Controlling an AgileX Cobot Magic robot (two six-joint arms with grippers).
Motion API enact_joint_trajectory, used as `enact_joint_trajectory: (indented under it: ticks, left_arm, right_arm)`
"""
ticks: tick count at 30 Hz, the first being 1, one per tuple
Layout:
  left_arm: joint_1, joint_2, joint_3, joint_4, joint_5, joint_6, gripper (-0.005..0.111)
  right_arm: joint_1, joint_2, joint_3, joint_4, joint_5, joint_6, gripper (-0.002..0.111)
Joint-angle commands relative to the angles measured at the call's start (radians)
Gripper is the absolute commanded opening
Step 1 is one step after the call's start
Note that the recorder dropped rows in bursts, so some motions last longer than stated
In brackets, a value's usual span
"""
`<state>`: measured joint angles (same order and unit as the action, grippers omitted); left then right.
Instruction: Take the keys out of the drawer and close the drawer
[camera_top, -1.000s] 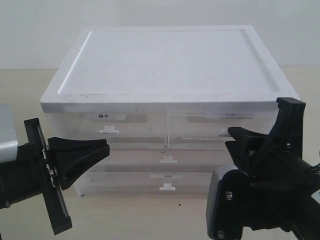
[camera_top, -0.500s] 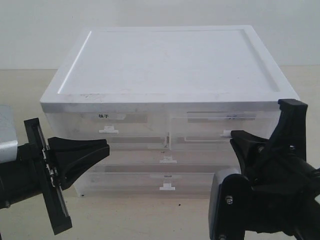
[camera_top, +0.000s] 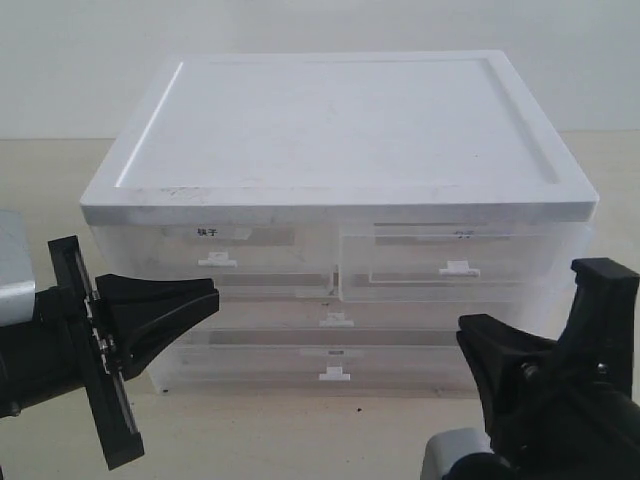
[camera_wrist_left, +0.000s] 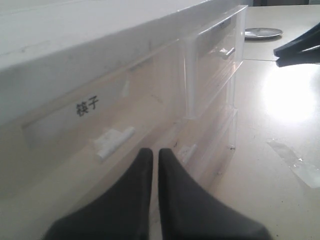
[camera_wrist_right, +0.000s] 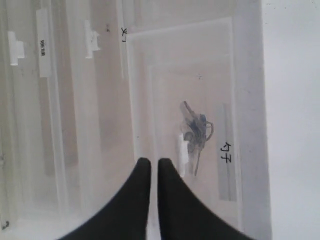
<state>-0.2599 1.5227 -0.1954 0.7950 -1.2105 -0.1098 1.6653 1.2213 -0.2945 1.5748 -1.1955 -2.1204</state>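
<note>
The drawer (camera_top: 455, 262) is the upper right half-width one of a translucent cabinet, and it stands pulled out a little. In the right wrist view the keys (camera_wrist_right: 195, 131), silver with a blue fob, show blurred through the drawer (camera_wrist_right: 165, 85) front, behind its white tab handle (camera_wrist_right: 183, 156). My right gripper (camera_wrist_right: 154, 162) is shut and empty, close beside that handle without touching it. In the exterior view my right gripper (camera_top: 463, 345) hangs low in front of the cabinet, below the drawer. My left gripper (camera_top: 213, 293) is shut and empty at the lower left, and points at the cabinet front (camera_wrist_left: 152, 151).
The cabinet has a broad white top (camera_top: 340, 120). Its upper left drawer carries a black-lettered label (camera_wrist_left: 87, 106), with full-width drawers (camera_top: 335, 345) below. A metal dish (camera_wrist_left: 263, 33) and a strip of tape (camera_wrist_left: 295, 161) lie on the table beside the cabinet.
The drawer has slid out a little. My right gripper has closed and drawn back from the handle. The left arm has not moved.
</note>
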Motion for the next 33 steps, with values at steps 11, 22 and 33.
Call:
enact_joint_trajectory:
  ticks: [11,22,33]
  left_arm:
    - [-0.005,-0.001,-0.003,-0.020,-0.011,-0.008,0.004]
    - [-0.005,-0.001,-0.003,0.007,-0.011,-0.026,0.004]
    - [-0.005,-0.001,-0.003,0.027,-0.011,-0.028,0.004]
  right_arm:
    - [-0.183,-0.011,-0.096,-0.080,-0.013,0.258,0.027]
    - [-0.202,-0.192,-0.243,0.170,0.193,-0.007,0.027]
    - [-0.202,-0.124,-0.045,0.002,0.201,-0.007,0.027]
